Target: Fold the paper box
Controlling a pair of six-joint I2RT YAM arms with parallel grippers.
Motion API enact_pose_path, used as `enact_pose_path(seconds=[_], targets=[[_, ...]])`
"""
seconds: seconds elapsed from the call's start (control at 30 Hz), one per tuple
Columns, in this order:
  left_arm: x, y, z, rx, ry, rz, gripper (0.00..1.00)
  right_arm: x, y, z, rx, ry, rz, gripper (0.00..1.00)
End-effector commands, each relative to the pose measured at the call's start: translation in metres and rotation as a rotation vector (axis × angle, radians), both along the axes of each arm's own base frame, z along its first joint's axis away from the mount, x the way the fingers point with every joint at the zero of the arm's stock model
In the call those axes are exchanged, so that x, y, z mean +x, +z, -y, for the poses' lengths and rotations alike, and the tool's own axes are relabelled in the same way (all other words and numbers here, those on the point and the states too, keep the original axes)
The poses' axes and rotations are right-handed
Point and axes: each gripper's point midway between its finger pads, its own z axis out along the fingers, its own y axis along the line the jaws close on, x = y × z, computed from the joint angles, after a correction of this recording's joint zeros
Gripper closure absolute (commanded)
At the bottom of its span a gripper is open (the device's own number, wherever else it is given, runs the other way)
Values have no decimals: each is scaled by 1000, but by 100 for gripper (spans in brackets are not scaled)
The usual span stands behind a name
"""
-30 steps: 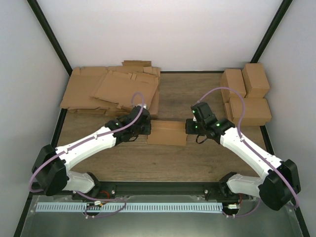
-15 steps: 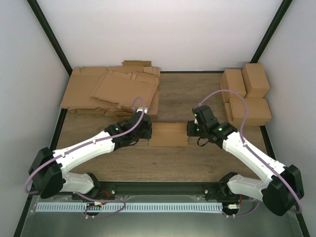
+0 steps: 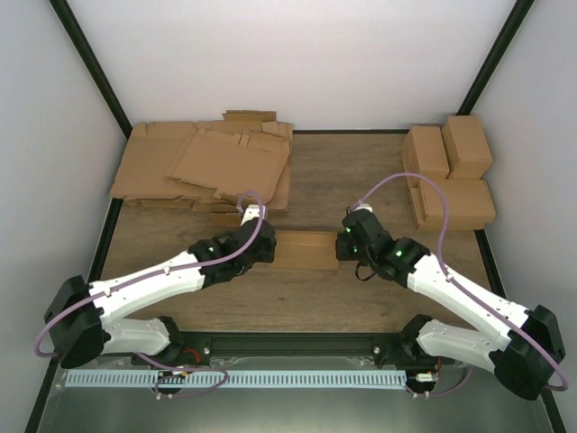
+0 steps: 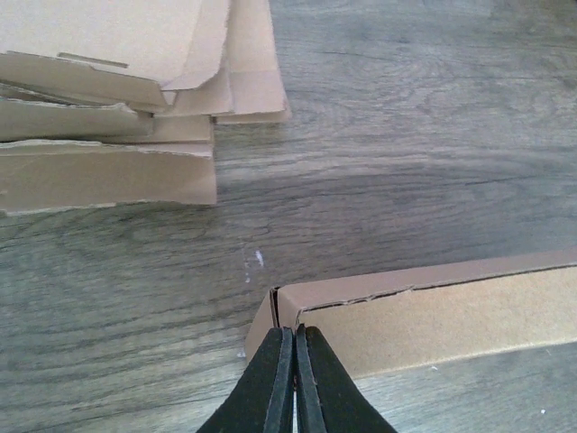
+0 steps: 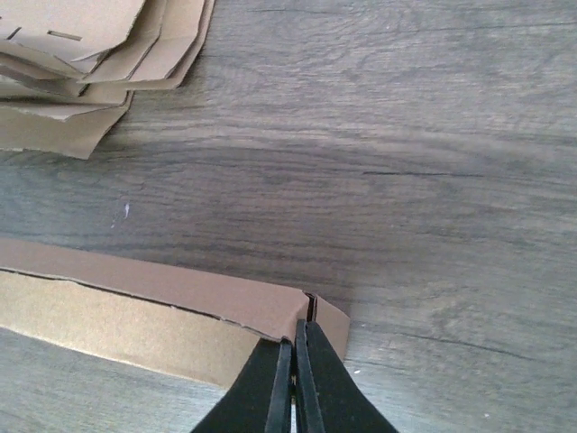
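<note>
The paper box [image 3: 305,250] is pressed at each end by the left gripper [image 4: 295,332] and right gripper [image 5: 295,325], both pinched shut, likely so its sides get pushed in.

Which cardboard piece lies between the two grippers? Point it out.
The paper box at mid-table: the left gripper meets one end, the right gripper the other. The flat cardboard sheets back left and folded boxes back right lie apart.
</note>
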Motion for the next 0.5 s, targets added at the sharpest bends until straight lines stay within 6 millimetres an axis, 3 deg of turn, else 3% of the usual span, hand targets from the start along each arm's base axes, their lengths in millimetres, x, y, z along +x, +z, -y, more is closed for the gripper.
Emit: enact_pose_path(seconds=[0.0, 0.2, 0.47], targets=[[-5, 0, -10, 6, 17, 21, 96, -22, -25, -10, -3, -2, -62, 98], [-4, 13, -30, 48, 52, 81, 96, -30, -30, -25, 18, 20, -45, 98], [-15, -10, -29, 0, 27, 43, 96, -30, -39, -15, -13, -24, -33, 98]])
